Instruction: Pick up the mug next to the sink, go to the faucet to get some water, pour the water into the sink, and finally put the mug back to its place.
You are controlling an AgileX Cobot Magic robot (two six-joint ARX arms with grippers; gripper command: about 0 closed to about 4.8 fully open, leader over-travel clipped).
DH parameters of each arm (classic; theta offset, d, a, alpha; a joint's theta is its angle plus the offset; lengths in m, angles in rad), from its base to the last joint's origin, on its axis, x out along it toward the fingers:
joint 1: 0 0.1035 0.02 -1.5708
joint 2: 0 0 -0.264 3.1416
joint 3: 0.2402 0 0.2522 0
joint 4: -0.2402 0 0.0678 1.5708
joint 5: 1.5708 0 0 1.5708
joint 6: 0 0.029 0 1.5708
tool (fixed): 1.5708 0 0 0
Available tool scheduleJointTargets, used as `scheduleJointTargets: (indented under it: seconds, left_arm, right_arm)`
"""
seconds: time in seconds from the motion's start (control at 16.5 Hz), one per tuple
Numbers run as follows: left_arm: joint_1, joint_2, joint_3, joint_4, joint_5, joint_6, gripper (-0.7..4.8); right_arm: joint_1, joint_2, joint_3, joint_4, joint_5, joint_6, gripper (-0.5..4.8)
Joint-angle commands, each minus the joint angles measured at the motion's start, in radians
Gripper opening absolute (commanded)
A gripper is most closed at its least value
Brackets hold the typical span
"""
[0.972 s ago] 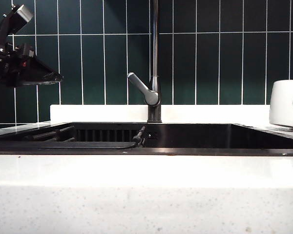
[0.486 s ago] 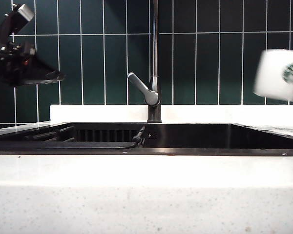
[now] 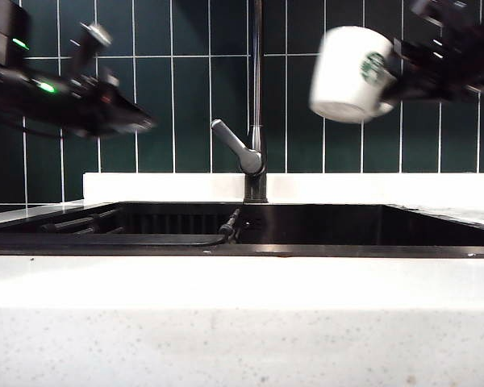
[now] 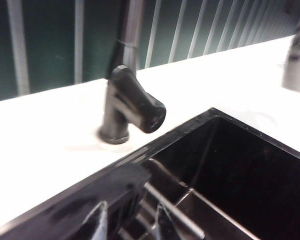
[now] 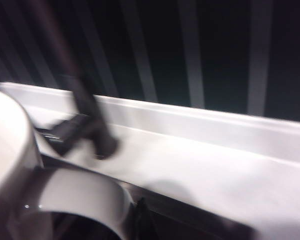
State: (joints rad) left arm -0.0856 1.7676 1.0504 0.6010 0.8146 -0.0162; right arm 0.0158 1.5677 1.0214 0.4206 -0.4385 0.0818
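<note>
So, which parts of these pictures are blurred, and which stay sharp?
Exterior view: the left gripper and the right gripper with the mug are smeared by motion; the faucet and the sink are sharp. Right wrist view: the background is streaked, but not the mug's handle. Left wrist view: only mildly soft.

Low frontal view (wrists close) on faucet [image 3: 256, 105]

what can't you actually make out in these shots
- Faucet spout: cut off by the top edge of the exterior view.
- Right gripper on the mug: motion-blurred in the exterior view; the right wrist view shows only a fingertip of it, at the mug's handle.
- Left gripper: smeared in the exterior view, barely in frame in the left wrist view.
- Water inside the mug: its tilted wall hides the interior.
- Sink floor: hidden behind the front rim.
</note>
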Motion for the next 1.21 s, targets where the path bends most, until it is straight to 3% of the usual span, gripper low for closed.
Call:
scheduleJointTargets:
  seconds: [0.06, 0.24, 0.3, 0.73, 1.21]
  left_arm:
    - [-0.021, 0.106, 0.118, -0.036, 0.020, 0.011, 1.21]
    - [-0.022, 0.232, 0.279, -0.048, 0.056, 0.018, 1.21]
    - [-0.022, 0.285, 0.361, -0.050, 0.111, 0.016, 1.21]
    - [-0.063, 0.484, 0.710, -0.109, 0.199, 0.015, 1.25]
    - [-0.127, 0.495, 0.724, -0.039, 0.255, 0.035, 1.25]
  right_arm:
    - [0.069, -0.014, 0.085, 0.006, -0.039, 0.011, -0.01]
    - [0.124, -0.008, 0.143, -0.077, -0.055, -0.015, -0.01]
    - [0.150, -0.002, 0.154, -0.096, -0.056, -0.015, -0.01]
    - [0.215, 0.006, 0.159, -0.104, -0.024, -0.016, -0.01]
    - [0.236, 0.096, 0.317, -0.166, -0.037, -0.020, -0.01]
